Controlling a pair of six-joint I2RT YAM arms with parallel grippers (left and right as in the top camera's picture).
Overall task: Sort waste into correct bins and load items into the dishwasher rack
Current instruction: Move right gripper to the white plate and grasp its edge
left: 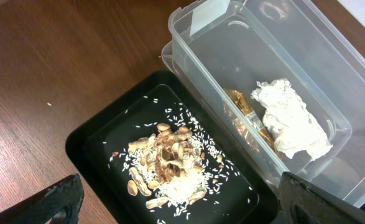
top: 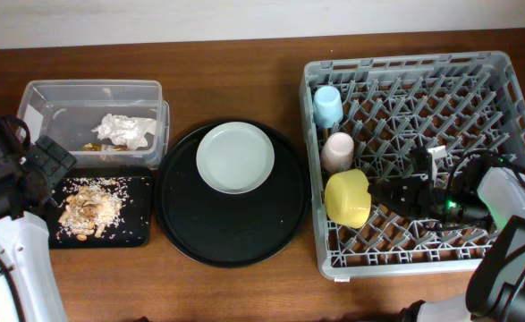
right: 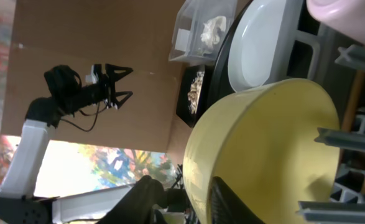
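Observation:
The yellow bowl (top: 347,199) stands on its side at the left of the grey dishwasher rack (top: 405,63), below the pink cup (top: 337,151) and the light-blue cup (top: 327,105). My right gripper (top: 385,192) is shut on the bowl's rim (right: 263,143), one finger inside and one outside (right: 185,186). The grey-green plate (top: 235,157) lies on the round black tray. The clear tub (top: 31,98) holds the napkin (left: 291,118) and the wrapper (left: 247,121). The food scraps (left: 166,165) lie in the shallow black tray (left: 89,140). My left gripper (left: 179,205) is open and empty above that tray. The chopsticks are out of view.
The large round black tray (top: 235,237) sits between the bins and the rack. The rack's right half holds only upright pegs and my right arm with its cable. Bare wooden table lies in front of the trays.

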